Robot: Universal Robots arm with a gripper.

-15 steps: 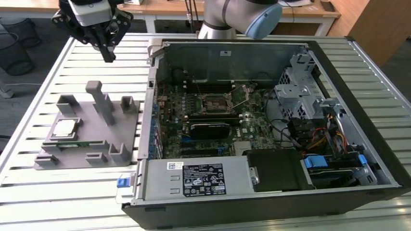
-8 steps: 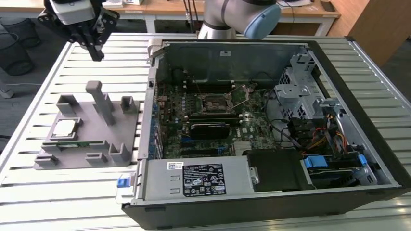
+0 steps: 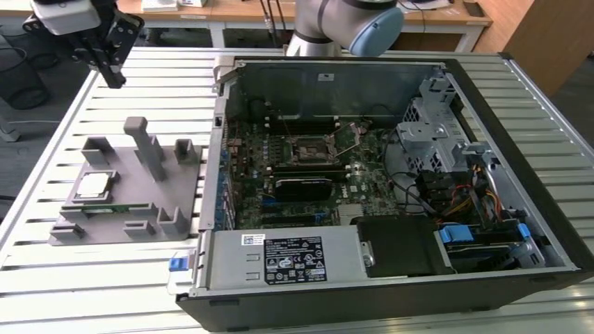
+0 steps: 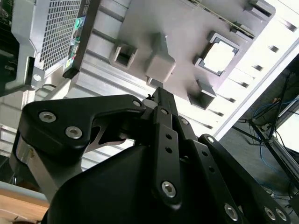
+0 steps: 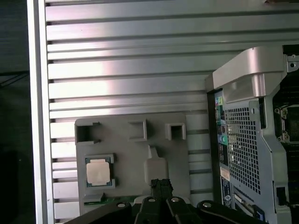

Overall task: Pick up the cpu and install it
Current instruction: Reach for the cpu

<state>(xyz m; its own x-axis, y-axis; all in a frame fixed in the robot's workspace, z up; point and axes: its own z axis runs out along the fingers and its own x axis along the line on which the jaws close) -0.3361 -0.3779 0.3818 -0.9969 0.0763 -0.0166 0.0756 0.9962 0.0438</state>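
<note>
- Claw [image 3: 115,78] hangs high over the far corner of the table [image 3: 93,278], towards the exterior view's left. It is well apart from everything on it.
- Claw state: the fingers look pinched together in both wrist views, with nothing between them. It is empty.
- The cpu [image 3: 94,184] lies flat, silvery lid up, in a square pocket of the grey fixture [image 3: 97,224]. The fixture stands on the table just beside the open computer case [image 3: 557,202].
- In the first wrist view the cpu [image 5: 98,171] sits off to one side of the claw tip [image 5: 161,184], not under it. It is untouched and not yet picked up.
- A green memory stick [image 3: 107,209] sits in a slot of the same fixture, near the cpu. It is not the target.
- The socket [image 3: 311,146] on the board inside the case looks empty, so the install is not done.
- Handling, my read: the chip is light, thin and stiff, and will not flex. The metal lid is smooth, so it is likely slippery under hard pads.
- Also fragile: the underside contacts and the socket tolerate no scraping or tilted seating. Keep it level.
- Hold point: two opposite pale edges, fingers straddling the lid, with light squeeze. The pocket walls sit close around the chip, so edge access looks tight.
</note>
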